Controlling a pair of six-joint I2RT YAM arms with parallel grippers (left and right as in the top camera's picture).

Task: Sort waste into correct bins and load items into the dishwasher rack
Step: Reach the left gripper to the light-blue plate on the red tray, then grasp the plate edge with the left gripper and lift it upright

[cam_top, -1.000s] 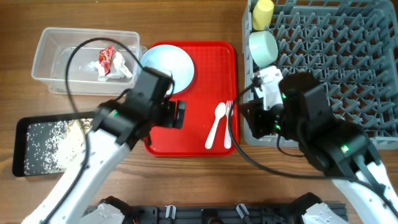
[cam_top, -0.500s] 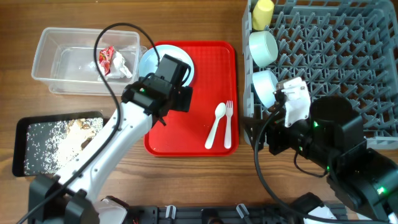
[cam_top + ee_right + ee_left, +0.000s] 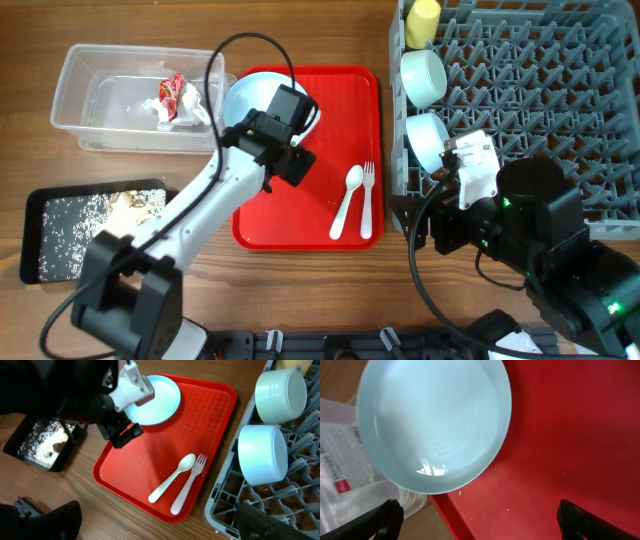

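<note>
Pale blue round plate [image 3: 435, 425] lies flat on the red plastic serving tray [image 3: 560, 435], just ahead of the left gripper [image 3: 480, 522]. That gripper hangs above the tray, jaws spread wide, nothing between them, both fingers [image 3: 387, 517] clear of the plate. The finger marked sits over the tray's edge, where the clear rectangular plastic tub [image 3: 90, 105] begins. Inside the tub, beyond that finger, a small red crinkled snack wrapper [image 3: 170, 93] touches a crumpled white napkin [image 3: 197, 108]. Behind the left gripper, back along its arm, a flat black rectangular tray with a low rim [image 3: 28, 235] holds beige-white crumbly food scraps [image 3: 70, 230]. Right gripper [image 3: 160, 527] also gapes, empty, near the tray's right edge. Ahead of it on the tray, a white plastic spoon [image 3: 172, 480] and white plastic fork [image 3: 189, 484] lie side by side. To its right stands the large square grey plastic dishwasher rack [image 3: 560, 90]. A pale blue bowl [image 3: 262, 455] stands on edge among the nearest pegs, a pale green bowl [image 3: 280, 387] just beyond it, and a small yellow cup [image 3: 424, 20] in the far corner.
</note>
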